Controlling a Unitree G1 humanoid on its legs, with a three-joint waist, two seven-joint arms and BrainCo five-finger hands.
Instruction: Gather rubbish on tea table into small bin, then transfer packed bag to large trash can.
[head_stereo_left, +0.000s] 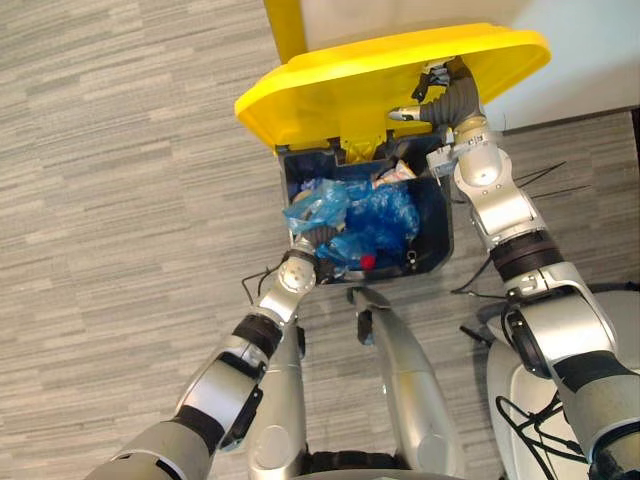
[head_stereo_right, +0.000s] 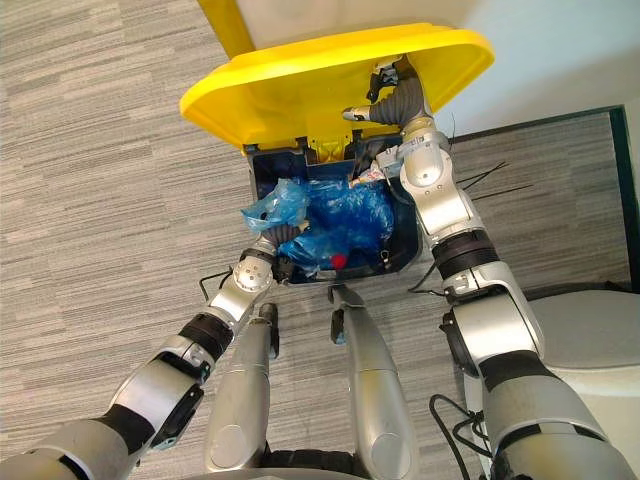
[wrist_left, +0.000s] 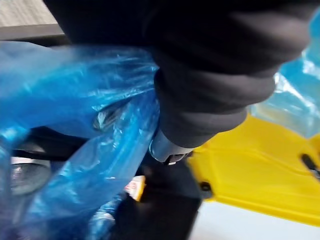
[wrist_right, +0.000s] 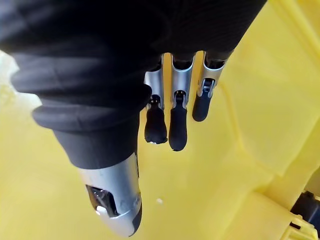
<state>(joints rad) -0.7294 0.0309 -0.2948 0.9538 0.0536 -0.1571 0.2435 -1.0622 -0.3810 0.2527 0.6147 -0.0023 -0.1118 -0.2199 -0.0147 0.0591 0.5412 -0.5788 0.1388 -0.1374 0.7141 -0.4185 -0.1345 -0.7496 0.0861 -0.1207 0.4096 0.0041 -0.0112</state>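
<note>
The large trash can (head_stereo_left: 436, 240) has a dark blue body and stands open, its yellow lid (head_stereo_left: 340, 90) tipped up. My right hand (head_stereo_left: 432, 98) is open, its straight fingers (wrist_right: 177, 125) resting against the lid's underside and holding it up. The packed blue bag (head_stereo_left: 378, 215) lies inside the can, with its bunched top at the near left rim. My left hand (head_stereo_left: 308, 243) is at that rim, opening at the bag's top. Blue plastic (wrist_left: 75, 100) is wrapped close around the hand, and its thumb (wrist_left: 167, 150) shows past the dark cover.
A red item (head_stereo_left: 368, 262) and a light wrapper (head_stereo_left: 396, 174) show among the rubbish in the can. A pale wall (head_stereo_left: 580, 80) and a yellow post (head_stereo_left: 285, 25) stand behind the can. A pale rounded object (head_stereo_right: 590, 330) sits on the grey carpet to the right.
</note>
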